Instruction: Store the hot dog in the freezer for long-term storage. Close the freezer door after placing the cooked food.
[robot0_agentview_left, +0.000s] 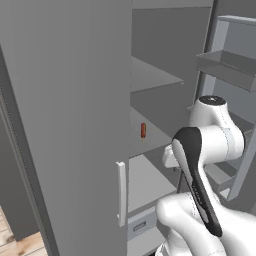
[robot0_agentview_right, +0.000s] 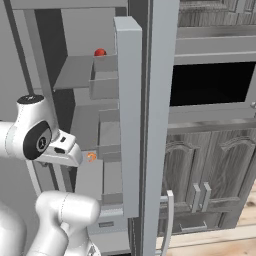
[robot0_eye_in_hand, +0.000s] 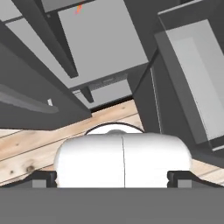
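- Since hot dog (robot0_agentview_left: 143, 130) already lies on a middle freezer shelf (robot0_agentview_left: 150, 135), storing part looks done
- Jaws spread wide, holding nothing, judging by hand view w/ no item between tips
- Freezer door (robot0_agentview_right: 129, 115) w/ bins on its inner face stands open beside arm
- Left to do: swing that door shut
- Red ball (robot0_agentview_right: 100, 52) sits on an upper shelf, not part of job

The white arm is folded at the elbow, wrist turned down, its pincer (robot0_eye_in_hand: 112, 175) spread wide and empty.
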